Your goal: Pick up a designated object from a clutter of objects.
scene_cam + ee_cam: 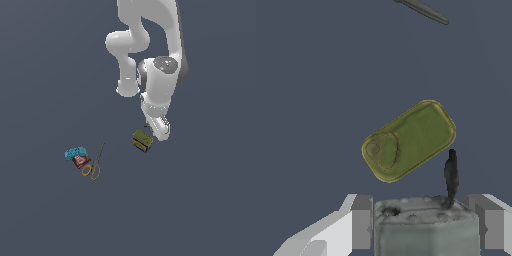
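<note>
The end effector (426, 225) is closing its fingers (361, 222) on the pale whitish-blue item (426, 230), just beside the olive box (408, 140). Grasping looks underway; next it is needing a straight lift off the worktop (45, 75), clear of the box.

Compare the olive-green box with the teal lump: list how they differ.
Colour: the olive-green box is olive with yellow edging; the teal lump is bright teal.
Shape: the box has flat faces and rounded corners; the lump is irregular and bumpy.
Neighbours: the box lies just beside the gripper, apart from the rest; the lump touches a red piece, with the scissors beside it.
Both rest on the same dark floor.
</note>
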Tool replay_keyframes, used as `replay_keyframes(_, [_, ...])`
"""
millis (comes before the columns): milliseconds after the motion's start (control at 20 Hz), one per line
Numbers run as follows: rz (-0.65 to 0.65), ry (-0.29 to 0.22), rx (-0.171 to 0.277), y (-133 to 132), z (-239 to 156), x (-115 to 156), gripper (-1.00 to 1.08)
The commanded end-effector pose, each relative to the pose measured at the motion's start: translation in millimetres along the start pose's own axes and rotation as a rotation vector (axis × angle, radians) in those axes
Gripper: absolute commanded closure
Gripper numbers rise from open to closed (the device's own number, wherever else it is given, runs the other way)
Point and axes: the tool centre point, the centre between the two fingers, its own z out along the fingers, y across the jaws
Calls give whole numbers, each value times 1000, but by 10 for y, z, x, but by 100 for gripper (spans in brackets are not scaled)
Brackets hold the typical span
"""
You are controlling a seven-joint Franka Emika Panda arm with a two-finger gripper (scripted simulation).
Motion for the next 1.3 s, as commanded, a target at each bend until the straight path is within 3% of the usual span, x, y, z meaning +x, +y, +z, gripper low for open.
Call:
replay_keyframes(0, [0, 0, 0, -26, -245, 64, 108])
replay_keyframes(850, [1, 0, -1, -260, -1869, 512, 108])
replay_keyframes(1250, [1, 1, -1, -362, -2388, 659, 108])
